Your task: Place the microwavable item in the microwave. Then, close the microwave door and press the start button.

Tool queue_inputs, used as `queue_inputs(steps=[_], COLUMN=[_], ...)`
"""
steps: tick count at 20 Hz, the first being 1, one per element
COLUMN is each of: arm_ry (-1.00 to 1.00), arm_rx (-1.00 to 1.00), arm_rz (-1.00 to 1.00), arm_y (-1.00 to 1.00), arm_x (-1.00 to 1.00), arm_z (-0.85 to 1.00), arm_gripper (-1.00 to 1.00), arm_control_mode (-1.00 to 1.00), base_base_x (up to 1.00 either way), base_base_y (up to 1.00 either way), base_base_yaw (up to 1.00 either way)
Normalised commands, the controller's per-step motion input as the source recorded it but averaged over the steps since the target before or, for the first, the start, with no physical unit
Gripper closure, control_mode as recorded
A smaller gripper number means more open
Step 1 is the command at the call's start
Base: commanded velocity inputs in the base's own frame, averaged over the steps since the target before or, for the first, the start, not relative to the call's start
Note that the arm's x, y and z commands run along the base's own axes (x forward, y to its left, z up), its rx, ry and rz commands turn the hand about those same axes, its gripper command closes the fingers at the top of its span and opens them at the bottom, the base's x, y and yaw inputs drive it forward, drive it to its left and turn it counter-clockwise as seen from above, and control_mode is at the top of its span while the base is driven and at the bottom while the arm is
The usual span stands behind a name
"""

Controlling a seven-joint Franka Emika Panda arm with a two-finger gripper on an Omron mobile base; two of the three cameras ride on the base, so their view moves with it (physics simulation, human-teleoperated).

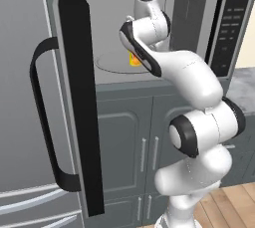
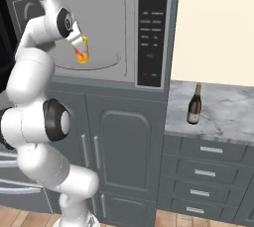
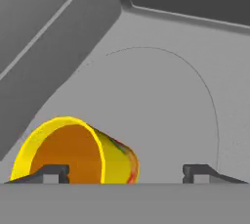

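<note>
End effector open, inside the microwave; fingertips spread wide, grasping nothing. Cup stands upright at 9 o'clock of the hand view, just beside the left fingertip, mouth toward the camera, on the turntable. Whether they touch, cannot tell. Nothing visible inside the cup. Risk: it could tip over, and the arm could knock it on retreat. Door stands wide open, handle outward; not yet closed. Bottle upright on the worktop, well apart.
</note>
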Motion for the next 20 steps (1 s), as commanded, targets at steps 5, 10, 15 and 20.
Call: queue_inputs(steps=[5, 10, 15, 20], arm_ry=[-0.36, -0.23, 0.00, -0.33], arm_rx=[0.00, -0.16, -0.34, -0.44], arm_rz=[0.00, 0.00, 0.04, 0.01], arm_y=[-0.13, -0.02, -0.12, -0.35], arm_x=[-0.59, -1.00, -0.42, -0.94], arm_z=[0.25, -0.52, -0.74, -0.08], arm_gripper=[-1.00, -1.00, -1.00, -1.00], arm_control_mode=[-1.00, -1.00, -1.00, -1.00], base_base_x=[0.00, 0.00, 0.00, 0.00], base_base_y=[0.00, 0.00, 0.00, 0.00], base_base_yaw=[0.00, 0.00, 0.00, 0.00])
